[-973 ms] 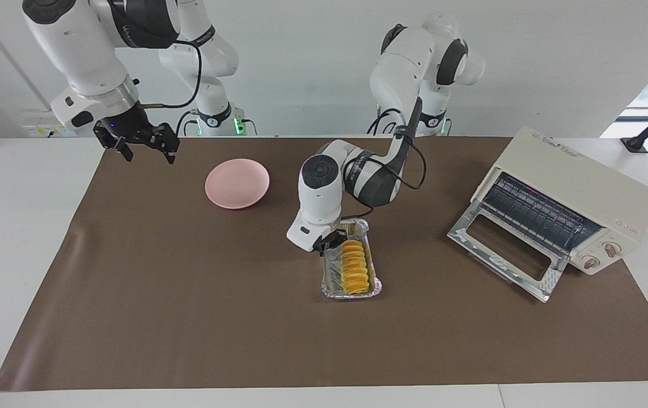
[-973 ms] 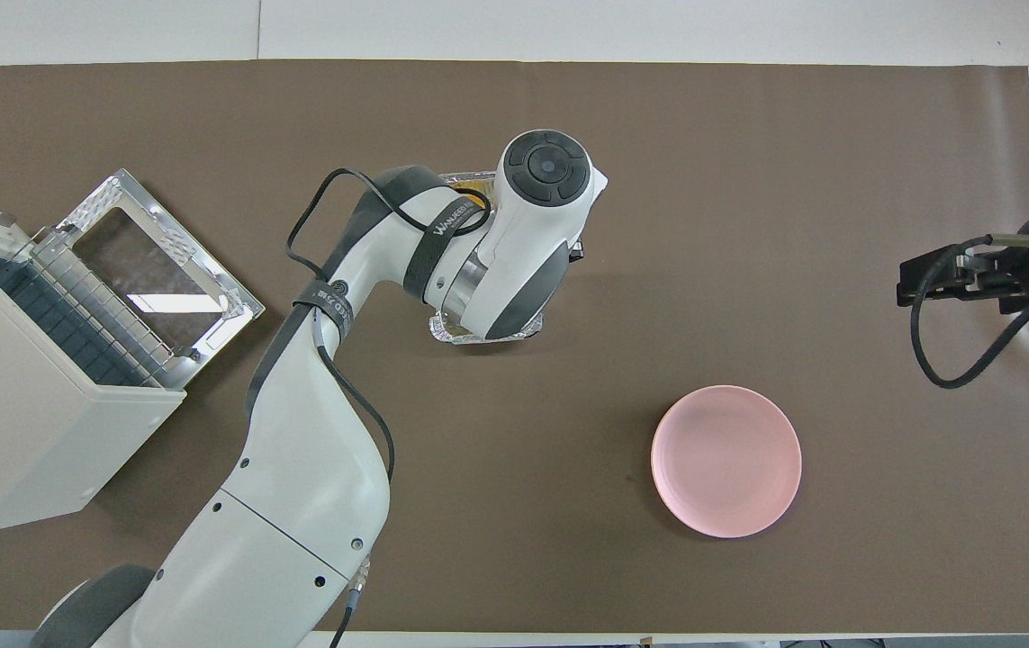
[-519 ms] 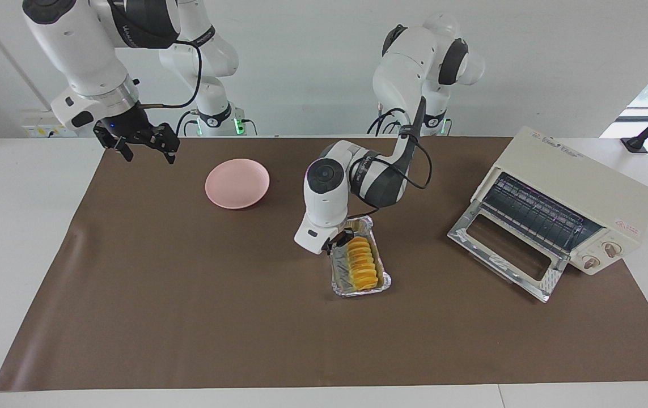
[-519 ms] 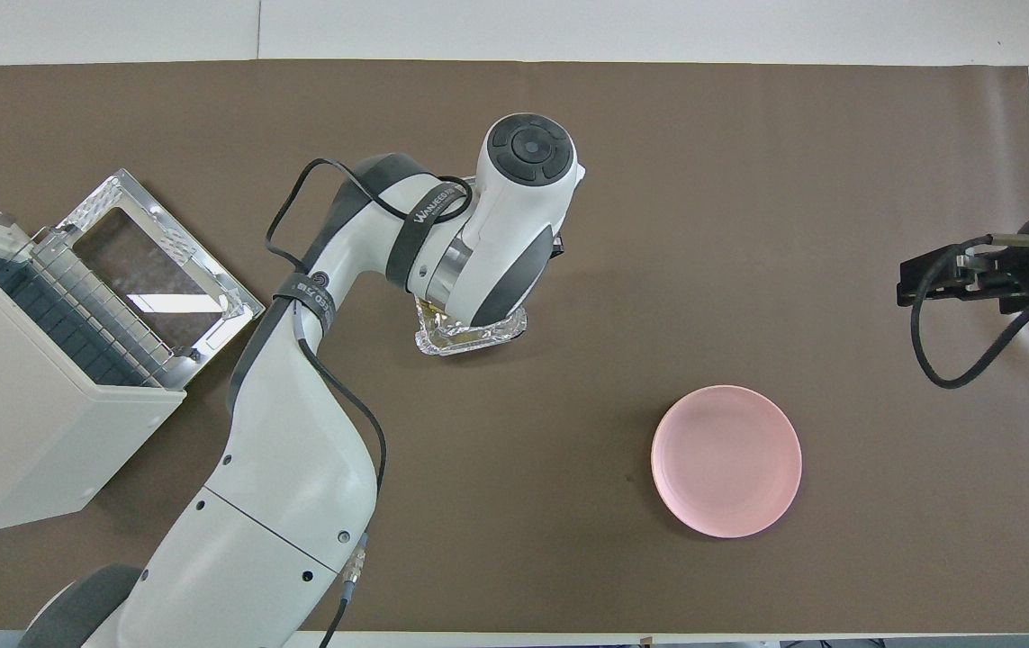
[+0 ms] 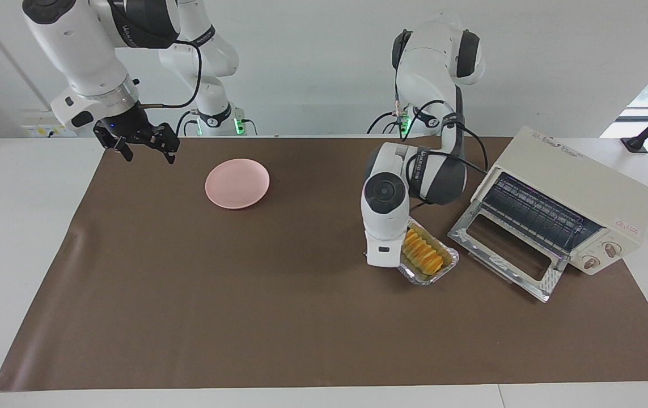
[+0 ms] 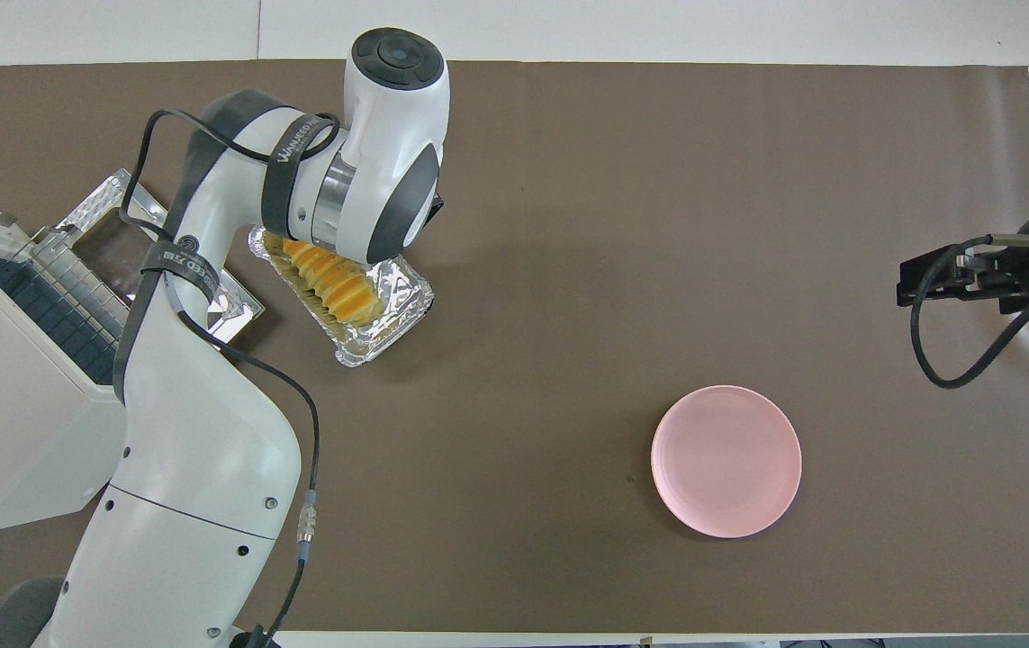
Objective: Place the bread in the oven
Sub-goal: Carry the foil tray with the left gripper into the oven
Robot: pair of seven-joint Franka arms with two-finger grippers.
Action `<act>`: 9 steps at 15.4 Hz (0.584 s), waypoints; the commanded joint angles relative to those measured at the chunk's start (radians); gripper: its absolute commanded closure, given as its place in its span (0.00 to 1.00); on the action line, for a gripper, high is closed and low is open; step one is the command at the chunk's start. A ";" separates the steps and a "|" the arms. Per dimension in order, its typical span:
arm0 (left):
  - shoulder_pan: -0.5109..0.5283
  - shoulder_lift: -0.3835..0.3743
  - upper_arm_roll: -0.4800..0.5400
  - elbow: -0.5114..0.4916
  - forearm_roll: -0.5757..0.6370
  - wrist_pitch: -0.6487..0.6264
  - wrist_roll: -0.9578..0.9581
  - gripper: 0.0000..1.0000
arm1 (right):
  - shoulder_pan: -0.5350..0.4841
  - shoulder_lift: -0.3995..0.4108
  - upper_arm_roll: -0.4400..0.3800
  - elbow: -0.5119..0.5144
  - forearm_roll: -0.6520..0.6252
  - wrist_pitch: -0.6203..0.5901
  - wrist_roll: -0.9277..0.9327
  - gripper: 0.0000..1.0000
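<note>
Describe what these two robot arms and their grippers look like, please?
Both arms are glossy white with rounded, tube-like segments and dark grey bands at the joints. Black cables loop along each, strapped on by black bands with white lettering. The left arm's wrist ends in a round dark grey cap. The right gripper is a small black two-finger claw below a silver ring. Green lights glow at the bases.

A round pink plate [image 5: 237, 183] lies on the brown mat [image 5: 244, 317] toward the right arm's end of the table [image 5: 17, 238]. A silver foil tray [image 6: 392, 315] sits askew toward the left arm's end.
</note>
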 commanded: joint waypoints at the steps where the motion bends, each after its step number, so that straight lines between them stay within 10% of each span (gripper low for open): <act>1: 0.061 -0.040 0.015 0.002 -0.033 -0.081 -0.025 1.00 | -0.010 -0.011 0.008 0.002 -0.016 -0.017 -0.011 0.00; 9: 0.198 -0.155 0.013 0.001 0.034 -0.179 0.036 1.00 | -0.010 -0.011 0.008 0.002 -0.016 -0.017 -0.011 0.00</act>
